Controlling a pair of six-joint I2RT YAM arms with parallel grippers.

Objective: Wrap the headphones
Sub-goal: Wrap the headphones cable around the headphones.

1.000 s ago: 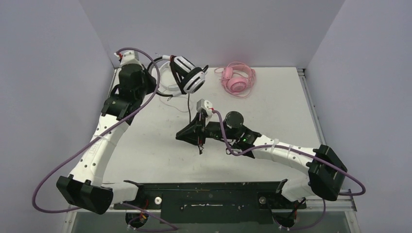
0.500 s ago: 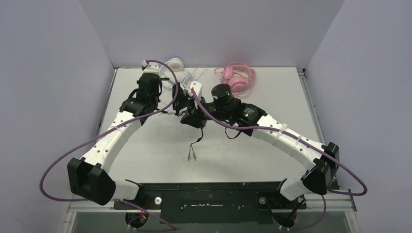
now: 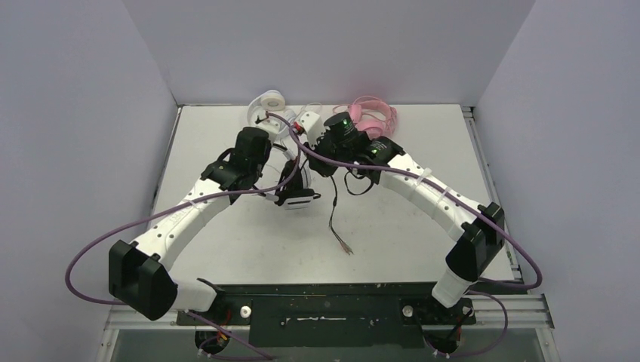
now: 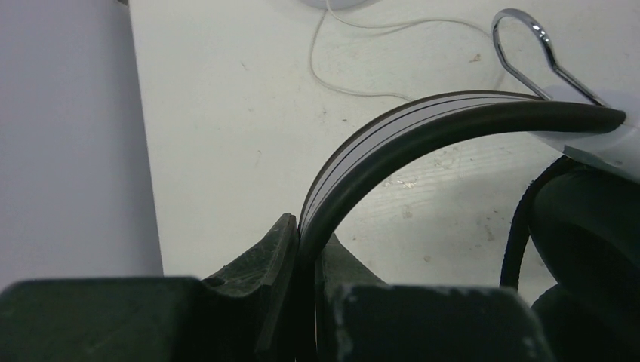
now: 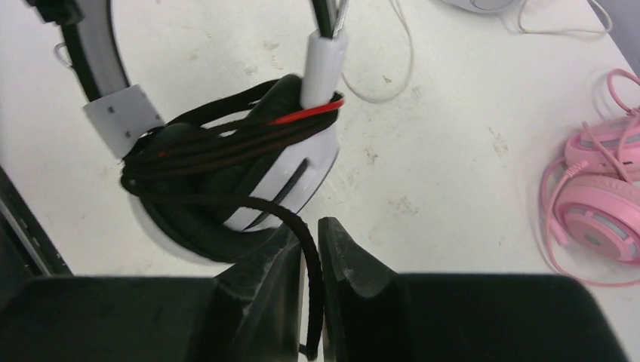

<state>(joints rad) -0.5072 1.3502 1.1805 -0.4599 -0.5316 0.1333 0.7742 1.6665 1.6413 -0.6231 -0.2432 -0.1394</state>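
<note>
The black-and-white headphones (image 3: 299, 197) hang over the middle of the table. My left gripper (image 3: 284, 183) is shut on their striped headband (image 4: 392, 139), which runs up from between the jaws (image 4: 306, 245). Several turns of thin black cable lie wound around the earcup (image 5: 298, 170). My right gripper (image 5: 311, 260) is shut on that cable (image 5: 302, 226) just beside the cup, and in the top view it (image 3: 326, 164) sits right of the headset. The cable's loose tail (image 3: 338, 226) dangles down to the table. White headphones (image 3: 269, 102) and pink headphones (image 3: 375, 117) lie at the back edge.
A thin white cord (image 4: 355, 83) from the white headset trails across the table behind the held headband. The pink headset (image 5: 596, 207) with its pink cable lies to the right of my right gripper. Grey walls close the table on three sides.
The left gripper moved toward the near middle with the black-and-white headset. The right gripper swung around the earcup with the cable, and the loose tail shifted right.
</note>
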